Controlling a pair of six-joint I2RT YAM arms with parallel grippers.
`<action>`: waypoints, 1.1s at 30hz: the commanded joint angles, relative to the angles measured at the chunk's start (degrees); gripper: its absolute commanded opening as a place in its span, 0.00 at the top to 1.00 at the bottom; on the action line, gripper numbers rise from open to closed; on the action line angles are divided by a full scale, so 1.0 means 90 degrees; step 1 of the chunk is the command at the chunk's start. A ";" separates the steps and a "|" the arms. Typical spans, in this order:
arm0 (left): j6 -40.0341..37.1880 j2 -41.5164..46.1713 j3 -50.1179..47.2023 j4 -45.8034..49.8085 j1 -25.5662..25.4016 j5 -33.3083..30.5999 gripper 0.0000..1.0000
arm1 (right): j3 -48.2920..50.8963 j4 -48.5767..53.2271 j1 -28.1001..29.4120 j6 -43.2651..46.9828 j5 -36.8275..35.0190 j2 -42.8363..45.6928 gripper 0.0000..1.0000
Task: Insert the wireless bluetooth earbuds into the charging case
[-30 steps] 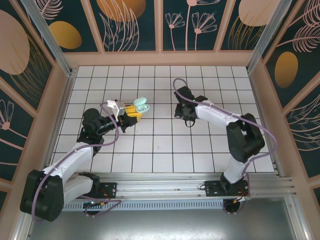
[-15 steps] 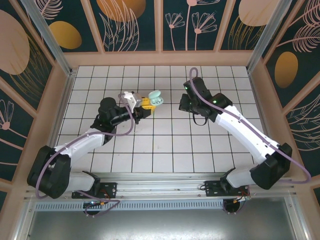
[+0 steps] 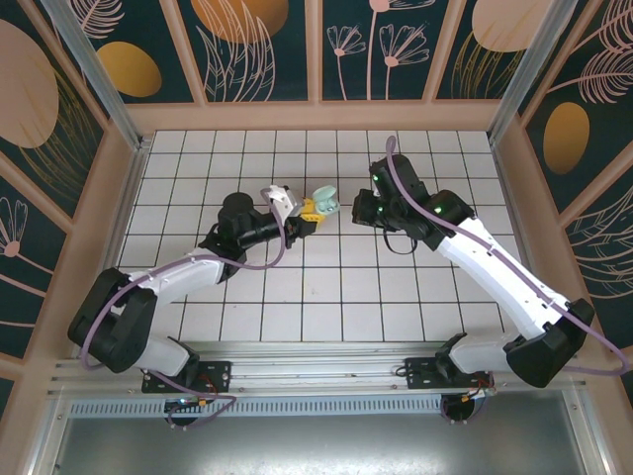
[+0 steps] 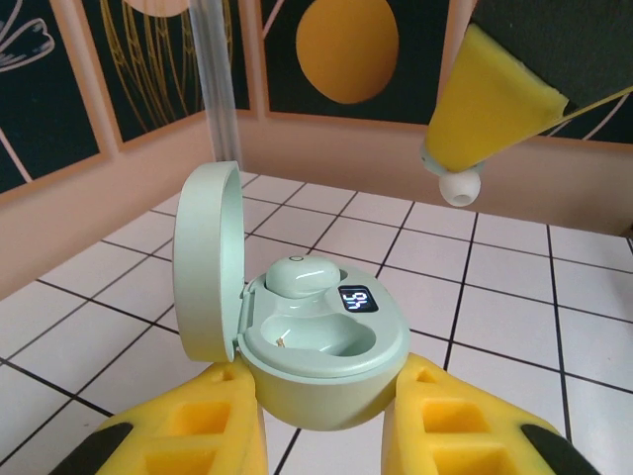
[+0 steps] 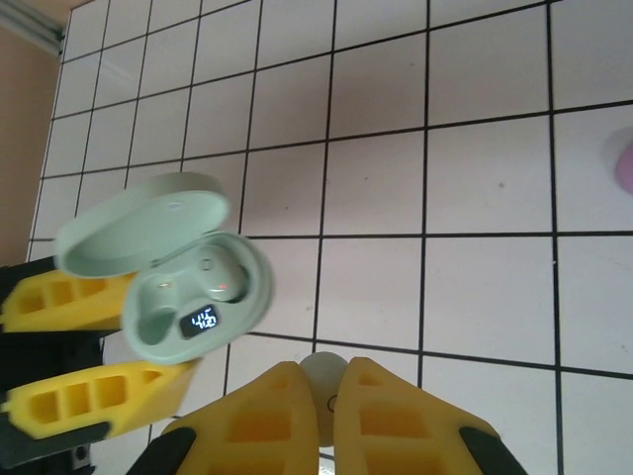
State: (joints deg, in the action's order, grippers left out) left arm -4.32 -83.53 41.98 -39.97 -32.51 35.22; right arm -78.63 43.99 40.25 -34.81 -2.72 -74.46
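My left gripper [image 4: 326, 384] is shut on the base of the mint green charging case [image 4: 326, 341], held above the tiles with its lid [image 4: 208, 262] swung open to the left. One mint earbud [image 4: 302, 274] sits in the far socket, and the near socket [image 4: 315, 332] is empty. A lit display shows on the case's rim. My right gripper [image 5: 327, 372] is shut on a second mint earbud [image 5: 324, 384]. It hovers just right of and above the case [image 5: 193, 297], apart from it. From above, the case [image 3: 324, 201] hangs mid-table between both arms.
A pink rounded object [image 5: 625, 163], blurred, is cut off by the right edge of the right wrist view, lying on the white tiled floor [image 3: 326, 287]. Peach walls with dark panels enclose the floor on three sides.
The left arm carried the open case rightward to mid-table. The right arm rose from the floor and swung toward it, so both grippers now face each other closely.
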 commanded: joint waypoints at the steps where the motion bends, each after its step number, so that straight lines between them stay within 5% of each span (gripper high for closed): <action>1: -0.0189 -0.0082 0.0241 -0.0037 -0.0078 -0.0083 1.00 | -0.0225 -0.0194 0.0145 0.0074 0.0176 -0.0136 0.94; 33: -0.0422 -0.0138 0.0302 0.0206 -0.0201 -0.0002 1.00 | -0.0849 -0.0202 0.0425 0.0449 0.0354 -0.1224 0.92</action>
State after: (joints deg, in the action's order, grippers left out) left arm -6.94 -84.93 43.20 -38.28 -33.89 35.03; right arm -84.88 41.67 43.38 -32.16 0.12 -84.84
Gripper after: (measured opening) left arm 0.244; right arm 0.079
